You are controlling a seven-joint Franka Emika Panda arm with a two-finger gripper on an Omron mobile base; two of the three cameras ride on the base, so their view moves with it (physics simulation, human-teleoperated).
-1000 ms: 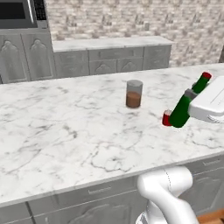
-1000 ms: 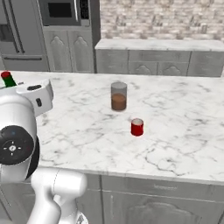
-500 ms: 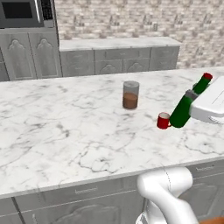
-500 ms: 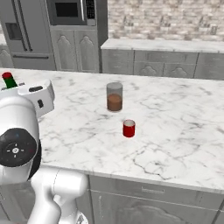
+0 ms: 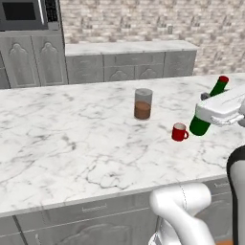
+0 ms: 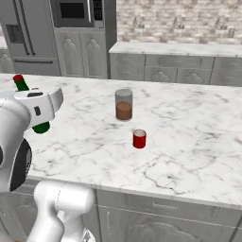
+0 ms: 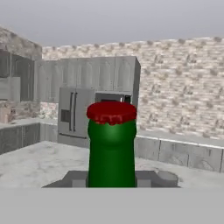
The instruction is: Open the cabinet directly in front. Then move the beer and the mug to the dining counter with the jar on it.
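Beer bottle: the green bottle with a red cap (image 5: 206, 112) hangs tilted over the marble bench, its cap leaning away toward 1 o'clock in the left base view. It is carried, not standing, which fits a bottle on its way to being set down.
Grip: the end effector (image 5: 219, 106) is clenched around the bottle's middle. In the hand view the neck and cap (image 7: 112, 139) rise straight up the centre between the fingertips, so the hold looks square.
Mug: the red mug (image 5: 179, 132) stands upright on the bench, at 8 o'clock of the bottle's base and just beside it. It looks already delivered, judging by where it rests.
Jar: the clear jar with brown contents (image 5: 142, 103) stands upright at 11 o'clock of the mug, near it but apart. It marks this as the right bench.
Bench: the long white marble top (image 5: 62, 139) carries the jar and the mug.
Why held so: the tilt comes from a sideways grasp; my guess is the bottle must be righted before release, or it may tip onto the mug.
Change: half a second ago the mug and jar sat further right in the right base view; the whole scene has shifted, so the base has driven. The grip on the bottle is unchanged.
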